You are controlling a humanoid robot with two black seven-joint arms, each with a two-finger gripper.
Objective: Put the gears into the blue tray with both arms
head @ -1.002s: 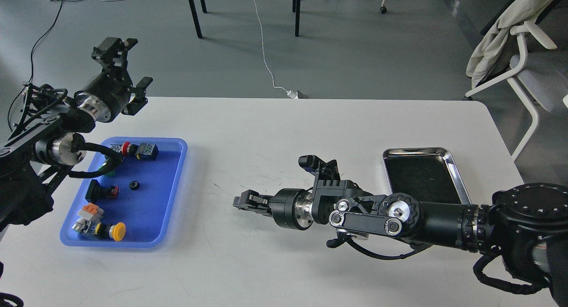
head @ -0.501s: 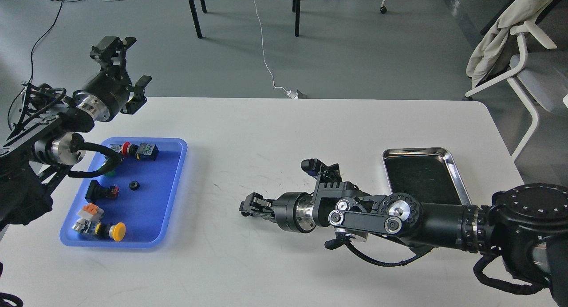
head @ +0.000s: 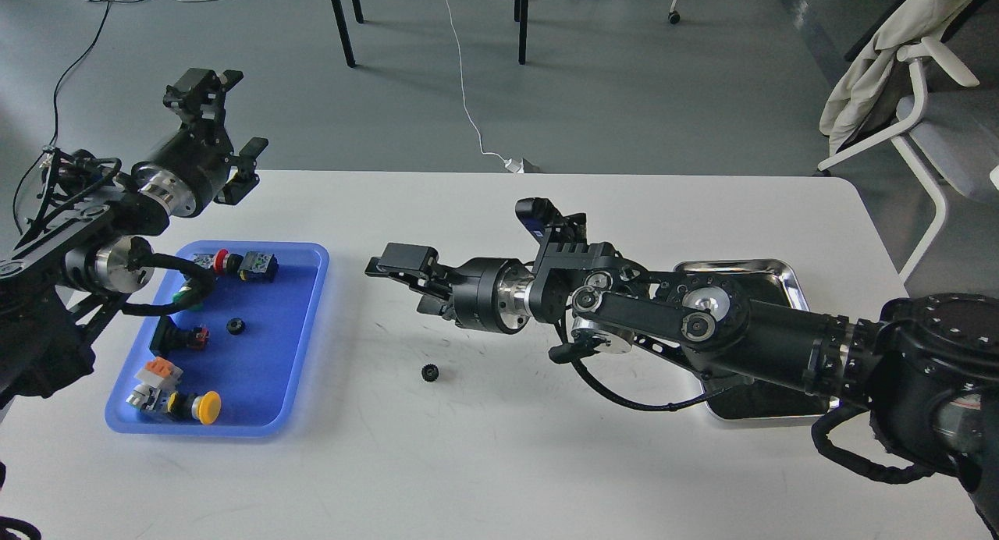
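- A white table point(head: 499, 236) is filling most of the view from the robot's head, looking forward and down.
- A blue tray point(head: 312, 306) is sitting on the left side of the table, holding several coloured push-button switches point(head: 204, 406) and one small black gear point(head: 232, 326) near its middle.
- A second gear point(head: 428, 372) is lying on the bare table, to the right of the tray and apart from it, not in any grip.
- The right gripper point(head: 398, 271) is hanging above the table, up and to the left of that loose gear, with its jaws apart and nothing between them.
- The right arm is reaching in from the right, crossing over a shiny steel tray point(head: 784, 275) near the right edge.
- The left gripper point(head: 226, 107) is hanging beyond the far left corner of the tray, raised off the table, its fingers spread wide and empty.
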